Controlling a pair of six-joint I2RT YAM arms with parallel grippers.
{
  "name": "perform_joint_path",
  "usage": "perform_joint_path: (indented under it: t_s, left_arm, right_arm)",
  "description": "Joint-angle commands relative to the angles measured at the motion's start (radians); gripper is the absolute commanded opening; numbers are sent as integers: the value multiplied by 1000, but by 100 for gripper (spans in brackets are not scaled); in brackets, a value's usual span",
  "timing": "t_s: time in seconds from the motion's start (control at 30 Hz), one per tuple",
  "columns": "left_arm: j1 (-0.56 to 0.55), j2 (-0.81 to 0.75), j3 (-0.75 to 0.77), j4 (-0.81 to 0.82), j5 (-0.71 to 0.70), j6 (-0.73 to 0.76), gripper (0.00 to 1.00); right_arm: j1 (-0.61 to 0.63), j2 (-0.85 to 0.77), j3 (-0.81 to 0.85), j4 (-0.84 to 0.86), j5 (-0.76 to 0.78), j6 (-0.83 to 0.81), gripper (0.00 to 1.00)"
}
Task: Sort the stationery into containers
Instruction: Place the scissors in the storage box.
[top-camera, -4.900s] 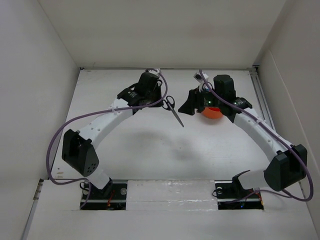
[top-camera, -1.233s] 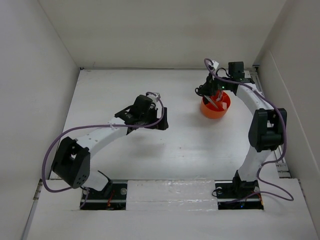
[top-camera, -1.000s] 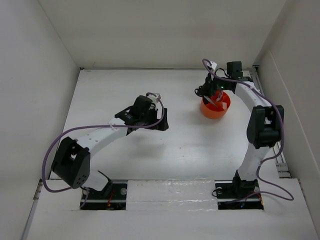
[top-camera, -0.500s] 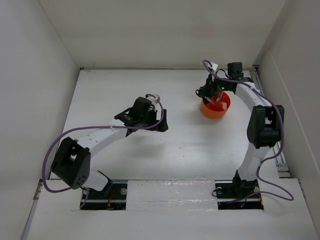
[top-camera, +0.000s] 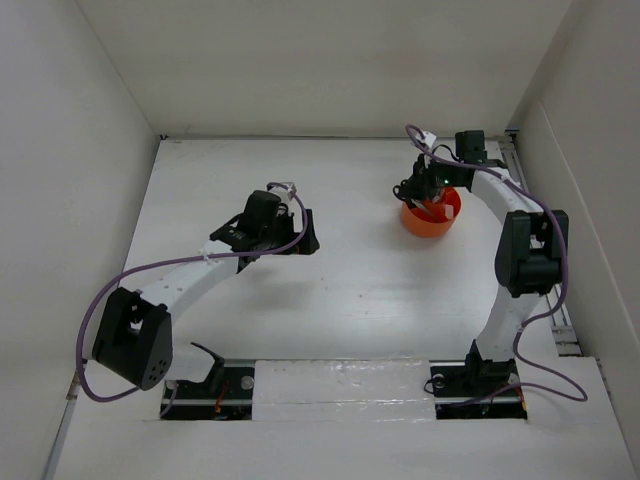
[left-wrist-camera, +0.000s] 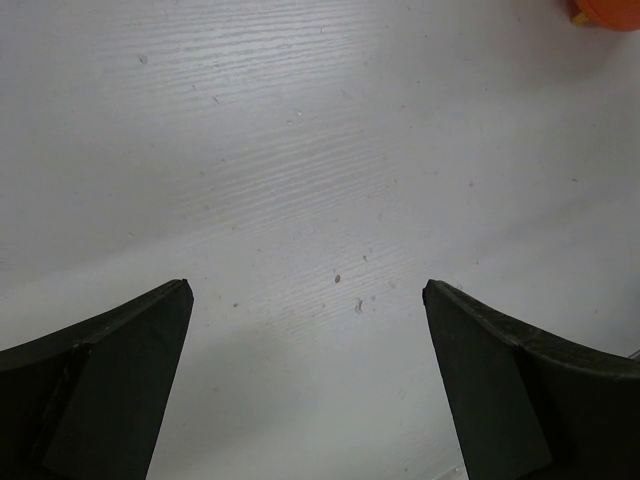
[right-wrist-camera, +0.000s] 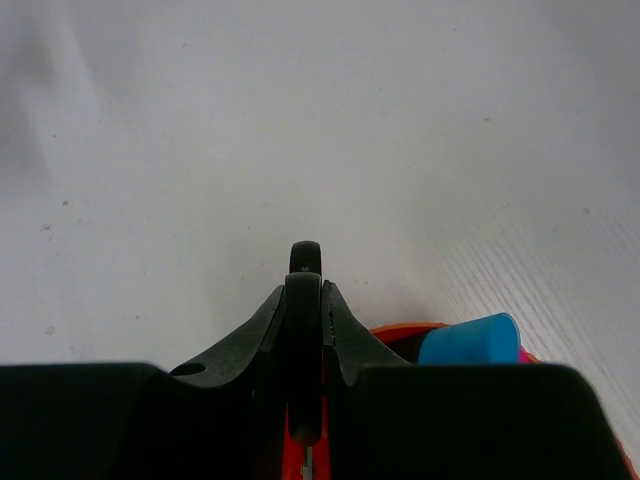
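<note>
My right gripper (top-camera: 426, 188) hangs over the round orange tub (top-camera: 432, 224) at the back right, shut on the black-handled scissors (right-wrist-camera: 304, 300). Their handle loops stand upright between the jaws and their blades point down into the tub (right-wrist-camera: 398, 331). A blue-capped marker (right-wrist-camera: 470, 340) sticks up inside the tub beside them. The other stationery in the tub is hidden by my fingers. My left gripper (top-camera: 303, 238) stands open over bare table near the middle, with nothing between its fingers (left-wrist-camera: 120, 350). In the left wrist view the tub's edge (left-wrist-camera: 605, 12) shows at the top right corner.
White walls close the table in on the left, back and right. A metal rail (top-camera: 522, 180) runs along the right edge behind the right arm. Purple cables loop beside both arms.
My left arm has drawn back to the left, away from the tub, now open. My right gripper has stayed over the tub with the scissors.
</note>
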Motion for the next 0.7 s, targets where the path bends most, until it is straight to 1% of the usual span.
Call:
perform_joint_path:
  t_s: [0.0,0.2,0.33,0.4,0.53,0.63,0.67]
  left_arm:
    - [1,-31,-19,14,-34,-9,100]
    - [1,1,-19,25,-34,-9,100]
    - [1,12,-19,25,-25,-9,100]
    - [1,12,-19,25,-25,-9,100]
    - [1,12,-19,25,-34,-9,100]
    - [1,12,-19,25,-34,-9,100]
    - [1,12,-19,25,-34,0,100]
  right_arm:
    - [-5,-81,-7,42,-23,-26,0]
    - [-27,-138,-86,106,-32,16,0]
    - [-36,-138,-87,106,-32,25,4]
    - [-36,-138,-96,115,-32,25,8]
    - [-36,-138,-96,115,-32,34,8]
    - [-36,-129,-96,125,-32,34,9]
    - [-36,-129,-96,125,-32,34,11]
